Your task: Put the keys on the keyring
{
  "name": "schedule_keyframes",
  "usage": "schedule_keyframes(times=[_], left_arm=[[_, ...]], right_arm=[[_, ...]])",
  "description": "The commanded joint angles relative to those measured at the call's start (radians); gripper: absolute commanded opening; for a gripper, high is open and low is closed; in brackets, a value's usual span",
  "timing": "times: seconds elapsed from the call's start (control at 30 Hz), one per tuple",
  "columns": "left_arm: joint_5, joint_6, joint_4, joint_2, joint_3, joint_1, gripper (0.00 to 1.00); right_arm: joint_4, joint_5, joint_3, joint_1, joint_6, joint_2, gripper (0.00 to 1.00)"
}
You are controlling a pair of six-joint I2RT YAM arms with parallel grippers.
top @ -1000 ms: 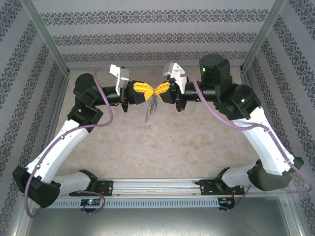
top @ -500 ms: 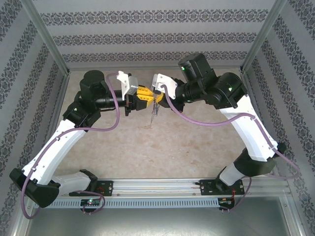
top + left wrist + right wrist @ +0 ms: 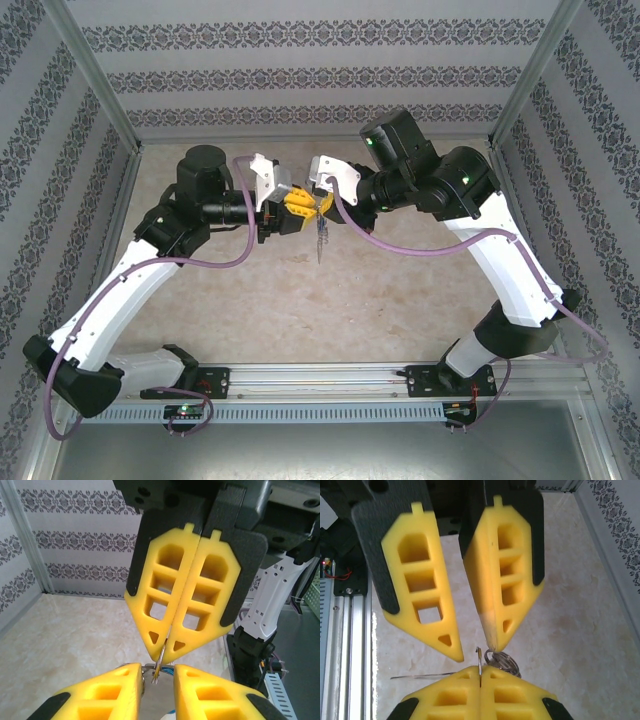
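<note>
The keyring (image 3: pixel 320 236) hangs above the table between both grippers, its thin metal edge up. My right gripper (image 3: pixel 480 670) is shut on that edge (image 3: pixel 480 658), and the small wire rings (image 3: pixel 506 661) bunch just beside its tips. My left gripper (image 3: pixel 157 674) faces it with its jaws apart on either side of the loop's edge (image 3: pixel 158 669), one fingertip (image 3: pixel 495 642) close to the wire rings. A sliver of blue (image 3: pixel 173 670) behind the loop looks like the key; the rest of it is hidden. In the top view the left gripper (image 3: pixel 304 205) and right gripper (image 3: pixel 323 204) meet tip to tip.
The beige table (image 3: pixel 330 300) lies below the hanging loop. Patterned walls (image 3: pixel 320 80) close the back and sides, with metal posts (image 3: pixel 95 70) at the corners. The arms' base rail (image 3: pixel 320 378) runs along the near edge.
My left jaws have parted and let go of the loop. Both grippers sank a little; the right arm swung its elbow up. The keyring stays in the right gripper.
</note>
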Motion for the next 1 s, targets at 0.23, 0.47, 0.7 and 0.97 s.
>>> schedule_keyframes(times=[0.23, 0.47, 0.7, 0.97], left_arm=[[0.015, 0.033, -0.021, 0.013, 0.029, -0.03, 0.0], [0.013, -0.052, 0.107, -0.021, -0.021, -0.029, 0.0], [0.091, -0.168, 0.216, -0.021, -0.015, -0.025, 0.0], [0.2, -0.367, 0.428, -0.007, -0.023, -0.012, 0.0]], right_arm=[[-0.002, -0.046, -0.006, 0.022, 0.015, -0.005, 0.0], [0.006, -0.059, -0.019, 0.027, 0.037, -0.019, 0.15], [0.126, -0.088, -0.167, 0.018, 0.136, -0.127, 0.21], [0.201, -0.135, -0.228, -0.019, 0.196, -0.198, 0.16]])
